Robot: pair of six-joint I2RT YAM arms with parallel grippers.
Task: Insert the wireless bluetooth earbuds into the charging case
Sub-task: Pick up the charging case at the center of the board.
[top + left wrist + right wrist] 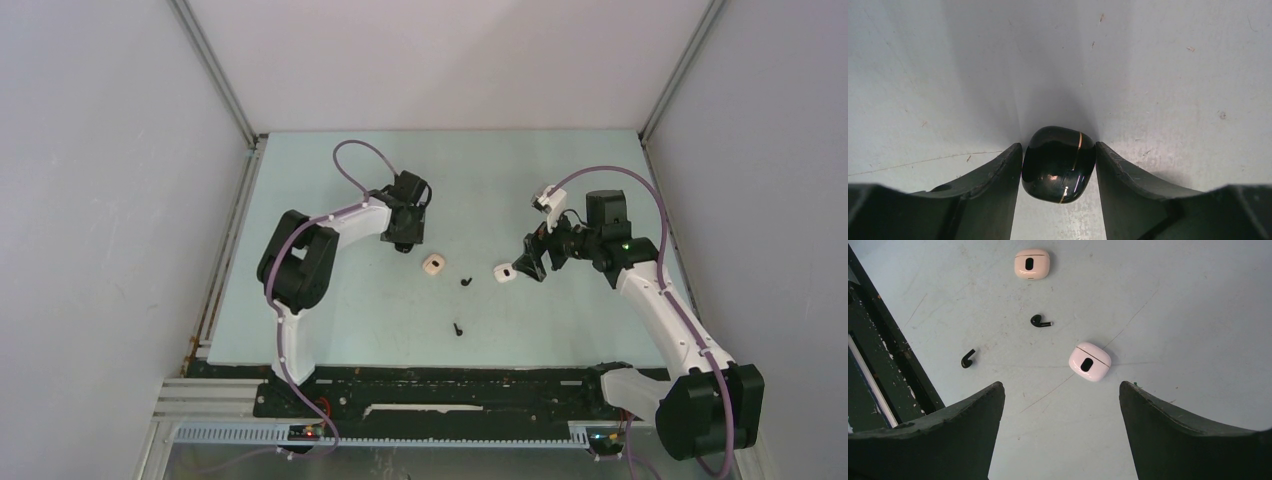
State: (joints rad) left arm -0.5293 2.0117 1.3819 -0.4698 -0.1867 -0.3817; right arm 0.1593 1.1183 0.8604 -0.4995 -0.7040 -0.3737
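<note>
Black glossy pebble-shaped case (1055, 172) is sitting between the left gripper (1058, 146)'s fingers, grip impossible to tell; right gripper (1062, 385) is hovering spread wide; two black short-stemmed earbuds (1040, 321) are lying on the pale table (1173, 315).

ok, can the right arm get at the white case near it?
Probably yes: the white case lies just ahead of the right gripper, fingers open, nothing between.

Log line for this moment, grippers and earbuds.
left gripper: straddling glossy black rounded case, contact unclear | right gripper: open, empty | two black plastic earbuds: loose on table
</note>
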